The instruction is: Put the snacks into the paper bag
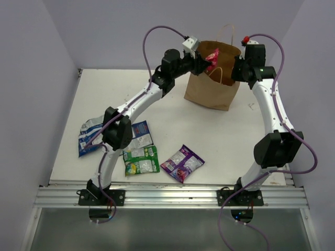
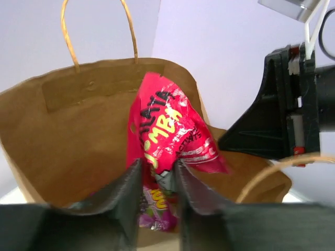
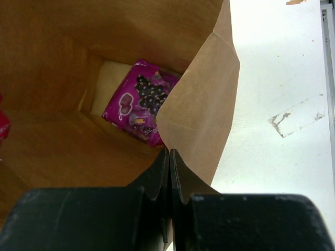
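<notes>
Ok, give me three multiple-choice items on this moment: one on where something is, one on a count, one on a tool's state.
1. Where is the red packet?
A) flat on the table
B) on the floor of the paper bag
C) in the left tool, over the bag's mouth

2. How many packets lie on the table?
A) two
B) four
C) six

3. The right tool is:
A) shut on the bag's rim
B) wide open above the bag
C) shut on a blue packet

Answers:
1 C: the left wrist view shows the tool clamping the red packet above the open bag.
2 B: two blue-white packets, a green packet and a purple packet lie there.
3 A: the right wrist view shows the tool closed with the paper edge pinched in it.
</notes>
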Controlling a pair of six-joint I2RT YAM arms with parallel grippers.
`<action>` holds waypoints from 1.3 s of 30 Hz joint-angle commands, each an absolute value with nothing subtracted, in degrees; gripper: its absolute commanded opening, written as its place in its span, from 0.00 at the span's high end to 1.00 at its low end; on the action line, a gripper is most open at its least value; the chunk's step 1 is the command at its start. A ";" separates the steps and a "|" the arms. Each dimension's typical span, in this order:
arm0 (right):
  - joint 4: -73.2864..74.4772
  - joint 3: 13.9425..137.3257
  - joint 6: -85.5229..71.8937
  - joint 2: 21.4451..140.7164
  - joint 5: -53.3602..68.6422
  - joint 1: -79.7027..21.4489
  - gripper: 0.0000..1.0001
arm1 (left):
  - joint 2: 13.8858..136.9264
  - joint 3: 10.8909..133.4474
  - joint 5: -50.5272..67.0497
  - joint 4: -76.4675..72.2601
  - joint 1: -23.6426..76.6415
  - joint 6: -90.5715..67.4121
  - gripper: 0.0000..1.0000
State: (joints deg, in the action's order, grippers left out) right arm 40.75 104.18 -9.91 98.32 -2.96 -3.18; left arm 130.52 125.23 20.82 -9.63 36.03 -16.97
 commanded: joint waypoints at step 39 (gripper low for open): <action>38.58 92.55 -9.58 85.61 -4.48 -4.13 1.00 | 95.44 53.26 -4.03 12.22 65.55 -15.02 0.19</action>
